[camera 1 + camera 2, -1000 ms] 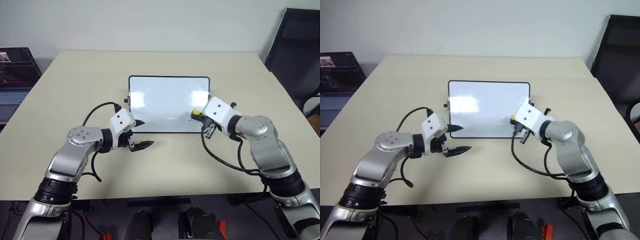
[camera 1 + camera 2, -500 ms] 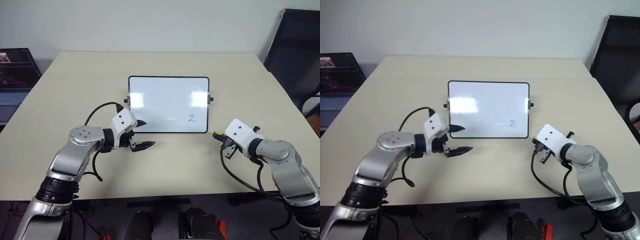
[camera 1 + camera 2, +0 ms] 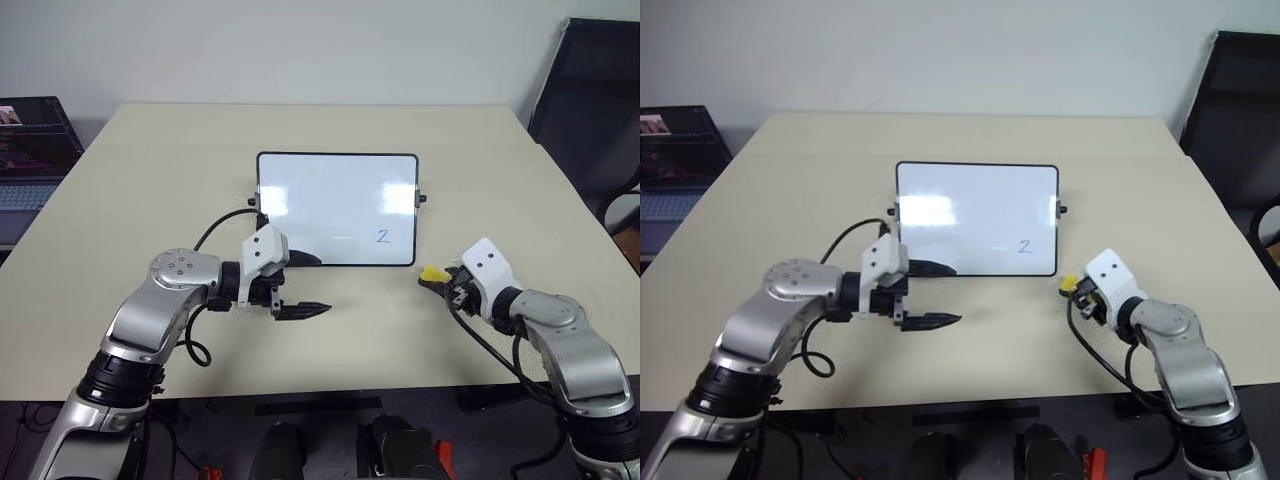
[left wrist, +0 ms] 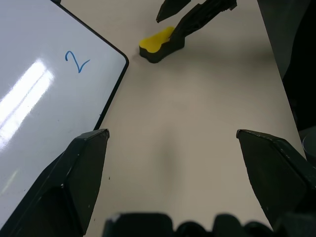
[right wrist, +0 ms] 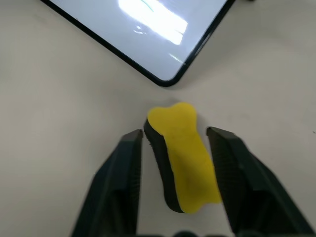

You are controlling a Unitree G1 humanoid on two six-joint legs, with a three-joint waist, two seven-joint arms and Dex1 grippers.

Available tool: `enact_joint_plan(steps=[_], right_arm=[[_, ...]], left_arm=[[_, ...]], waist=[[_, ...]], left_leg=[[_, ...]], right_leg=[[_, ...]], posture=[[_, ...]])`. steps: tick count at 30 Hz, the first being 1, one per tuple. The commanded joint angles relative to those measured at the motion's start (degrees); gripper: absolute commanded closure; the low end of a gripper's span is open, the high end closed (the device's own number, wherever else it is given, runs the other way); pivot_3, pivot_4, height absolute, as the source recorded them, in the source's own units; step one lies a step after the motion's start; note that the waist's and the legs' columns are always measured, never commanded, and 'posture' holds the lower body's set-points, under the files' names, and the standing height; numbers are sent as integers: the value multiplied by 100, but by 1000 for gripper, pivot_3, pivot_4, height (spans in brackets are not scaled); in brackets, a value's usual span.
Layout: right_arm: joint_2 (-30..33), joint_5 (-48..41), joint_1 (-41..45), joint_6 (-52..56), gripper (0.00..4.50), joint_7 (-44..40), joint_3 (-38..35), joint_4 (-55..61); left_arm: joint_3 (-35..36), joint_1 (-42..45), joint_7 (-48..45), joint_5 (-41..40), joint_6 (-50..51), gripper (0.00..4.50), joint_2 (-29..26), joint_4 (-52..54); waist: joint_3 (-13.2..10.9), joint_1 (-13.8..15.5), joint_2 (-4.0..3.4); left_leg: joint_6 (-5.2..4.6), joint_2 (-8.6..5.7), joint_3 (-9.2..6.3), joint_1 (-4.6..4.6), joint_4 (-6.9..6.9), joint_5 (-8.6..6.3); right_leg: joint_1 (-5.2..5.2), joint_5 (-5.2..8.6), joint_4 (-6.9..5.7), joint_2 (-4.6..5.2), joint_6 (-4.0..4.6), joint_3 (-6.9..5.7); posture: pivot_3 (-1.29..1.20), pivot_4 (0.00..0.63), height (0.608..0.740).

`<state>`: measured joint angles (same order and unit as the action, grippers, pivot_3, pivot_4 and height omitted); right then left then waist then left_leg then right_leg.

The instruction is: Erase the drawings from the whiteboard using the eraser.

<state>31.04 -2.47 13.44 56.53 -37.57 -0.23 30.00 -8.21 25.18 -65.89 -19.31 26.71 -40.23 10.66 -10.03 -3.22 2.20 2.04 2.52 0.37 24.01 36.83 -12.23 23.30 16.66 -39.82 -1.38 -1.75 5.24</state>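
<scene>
While blue "2" (image 3: 382, 237) is left on whiteboard (image 3: 337, 208), task is judged unfinished. Eraser (image 5: 183, 156) is laid on table beside board's corner, between parted right gripper (image 5: 174, 148) fingers, ungripped. Left gripper (image 3: 305, 285) is spread wide, empty.

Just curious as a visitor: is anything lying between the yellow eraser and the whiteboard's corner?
No. Bare table separates the eraser from the whiteboard corner, as the right wrist view shows.

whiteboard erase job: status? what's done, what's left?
Mostly done: the whiteboard is clean apart from a blue "2" near its right corner. In hand: nothing. The eraser lies on the table beside the board, between the open fingers of the right claw. Left claw is open and empty. Left: regrasp, wipe the "2".
</scene>
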Motion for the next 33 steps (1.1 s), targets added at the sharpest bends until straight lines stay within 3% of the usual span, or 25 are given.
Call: enact_joint_plan(steps=[1, 3, 13, 23, 33], right_arm=[[196, -391, 302, 248, 1090, -124, -362, 66], [299, -575, 409, 336, 379, -227, -367, -133], [475, -915, 843, -25, 379, -381, -70, -1370], [446, -908, 960, -345, 379, -305, 160, -1857], [392, -973, 937, -359, 3748, -133, 135, -1872]], left_arm=[[2, 130, -17, -61, -67, 0, 18, 182], [-22, 157, -11, -40, -83, 0, 30, 143], [9, 150, 34, 26, -177, 0, 41, 0], [72, 61, 159, -2, -127, 0, 6, 87], [84, 32, 180, 1, -98, 0, -84, 110]], waist=[[0, -1, 0], [0, 1, 0], [0, -2, 0], [0, -1, 0], [0, -1, 0]], left_leg=[[0, 0, -1, 0, 0, 0], [0, -1, -1, 0, 1, 0], [-1, 0, 14, -1, 0, 0], [-1, 1, 13, 0, 0, 0], [-1, 1, 13, 0, 0, 0]], right_leg=[[0, 0, 0, 0, 0, 1], [-3, 0, 1, 1, -1, 0], [-3, 0, 3, 0, 0, 1], [-3, 0, 3, 1, -1, 2], [-3, 0, 3, 0, -1, 2]], posture=[[0, 150, 740], [0, 150, 740], [0, 150, 740], [0, 150, 740], [0, 150, 740]])
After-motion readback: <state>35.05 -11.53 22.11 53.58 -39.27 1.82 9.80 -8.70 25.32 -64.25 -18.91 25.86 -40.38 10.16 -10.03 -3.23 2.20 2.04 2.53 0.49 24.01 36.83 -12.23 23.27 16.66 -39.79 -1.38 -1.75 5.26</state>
